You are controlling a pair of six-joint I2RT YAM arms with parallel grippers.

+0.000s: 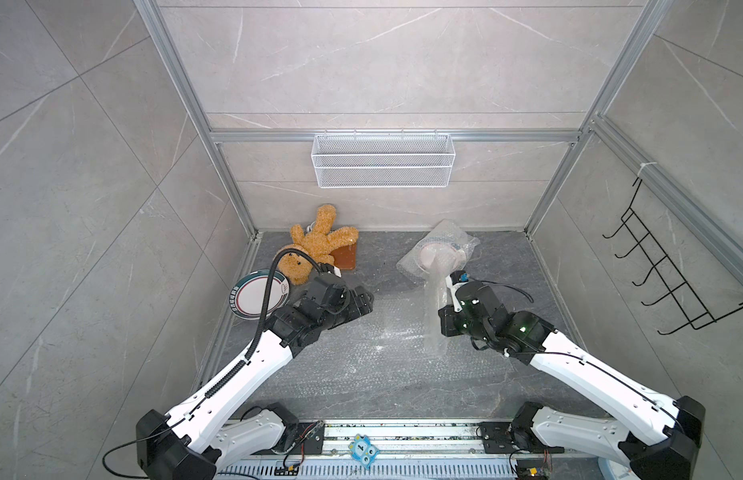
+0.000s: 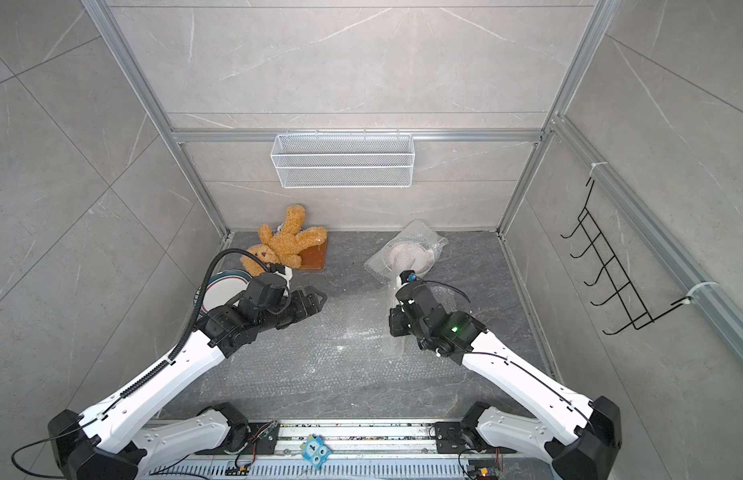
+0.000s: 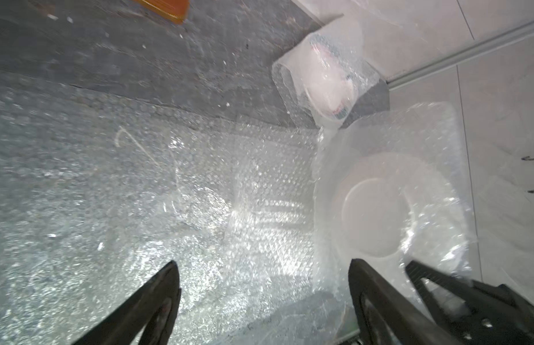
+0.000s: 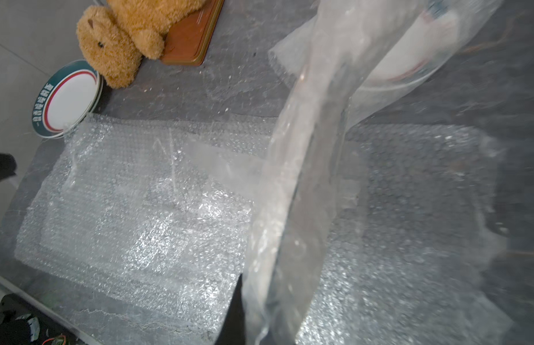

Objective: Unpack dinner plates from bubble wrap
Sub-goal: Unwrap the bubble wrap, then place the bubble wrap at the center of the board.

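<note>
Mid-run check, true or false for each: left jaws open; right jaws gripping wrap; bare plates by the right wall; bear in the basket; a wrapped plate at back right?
1. The left gripper has open, empty jaws. True.
2. The right gripper is shut on bubble wrap. True.
3. The bare plates sit by the right wall. False: by the left wall, beside the bear.
4. The bear lies in the basket. False: on the floor, partly on the slab.
5. A wrapped plate lies at back right. True.
</note>
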